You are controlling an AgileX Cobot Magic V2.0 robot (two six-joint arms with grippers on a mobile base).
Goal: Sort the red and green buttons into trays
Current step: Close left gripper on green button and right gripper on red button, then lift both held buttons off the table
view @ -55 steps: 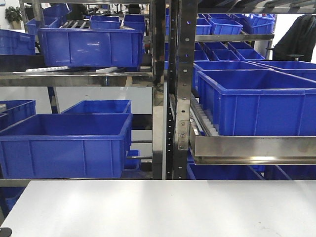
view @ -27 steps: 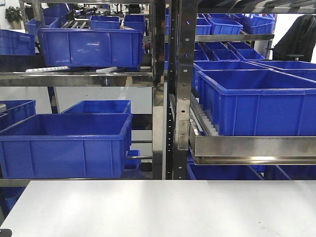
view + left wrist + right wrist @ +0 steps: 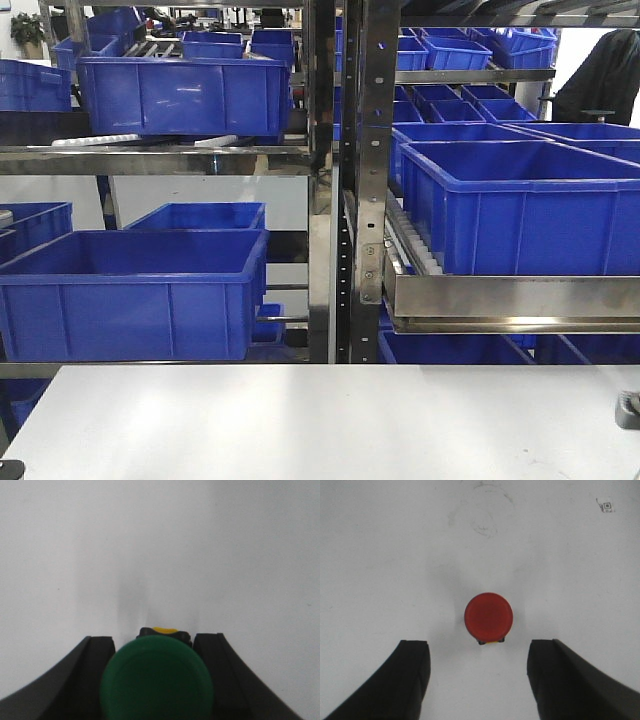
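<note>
left fingers (image 3: 100, 675) clamped on green button (image 3: 156, 677) above white tabletop (image 3: 160, 545); right fingers (image 3: 405, 672) apart, red button (image 3: 488, 615) on tabletop between them

No legible text, brand or number is shown. A small square code marker (image 3: 605, 504), its pattern too small to be read, is printed on the white tabletop (image 3: 380, 555) near the upper right corner of the right wrist view.
</note>
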